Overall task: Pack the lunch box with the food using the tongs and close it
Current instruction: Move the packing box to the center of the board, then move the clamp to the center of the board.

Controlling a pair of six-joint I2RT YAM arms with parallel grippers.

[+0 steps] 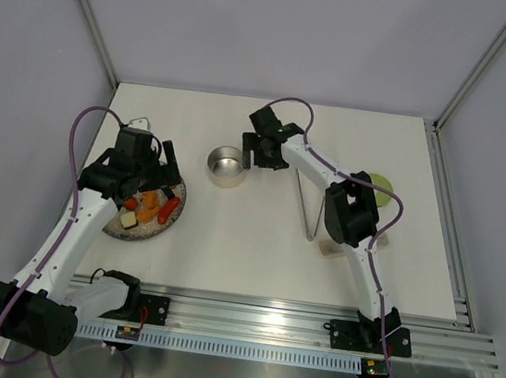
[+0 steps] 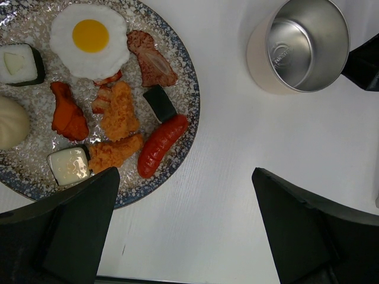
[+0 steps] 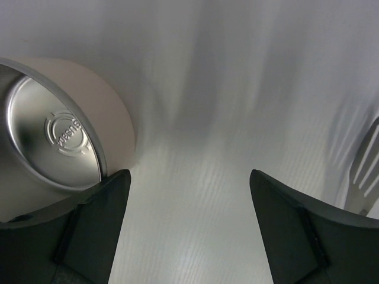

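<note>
The tongs (image 1: 306, 205) are laid on the table (image 1: 226, 251) right of the lunch box (image 1: 227, 167), long axis running near-to-far, under the right arm (image 1: 314, 164). The right gripper (image 3: 188, 195), spread wide and empty, is judged farther back than the left gripper (image 2: 185, 195), likewise wide above the food (image 2: 118, 112).

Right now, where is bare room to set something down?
Free: table between plate and tongs, nearer than the tin; also the far strip behind it. Crowded: the plate, full of food, and beside the tin, by the right gripper.
</note>
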